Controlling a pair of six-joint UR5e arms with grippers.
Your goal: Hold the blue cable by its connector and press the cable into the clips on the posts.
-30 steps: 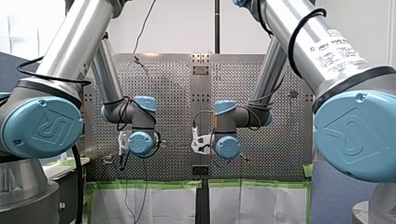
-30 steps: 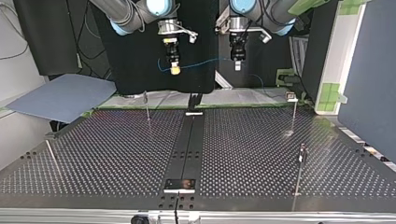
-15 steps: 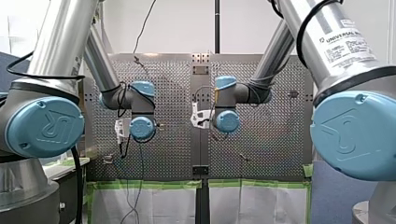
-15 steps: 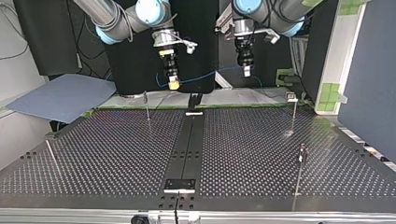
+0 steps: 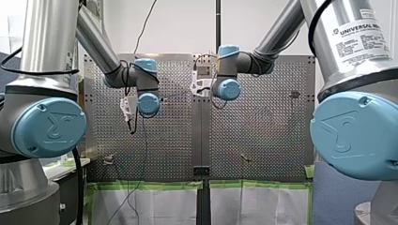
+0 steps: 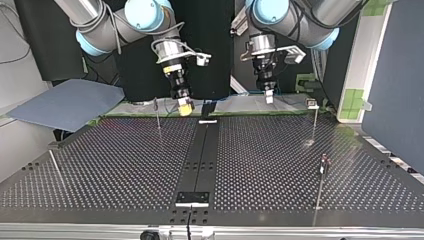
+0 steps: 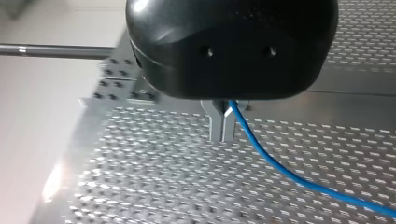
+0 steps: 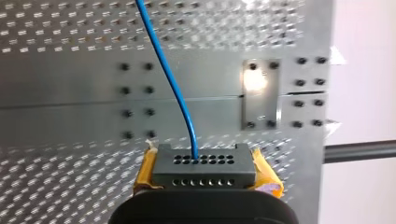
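Our right claw (image 6: 184, 105) pinches the dark grey, hole-pierced block connector (image 8: 204, 173) between its yellow pads (image 8: 145, 170). The thin blue cable (image 7: 280, 170) leaves the connector's face and runs to our left claw (image 7: 222, 128), whose metal fingers are pressed together on it. Both claws hang in front of the perforated metal surface (image 6: 125, 165), at its upper half.

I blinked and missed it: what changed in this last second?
My right gripper, holding the connector, and my left gripper, pinching the blue cable, both rose along the perforated board, carrying the cable higher. Both kept their hold; the posts stayed put.
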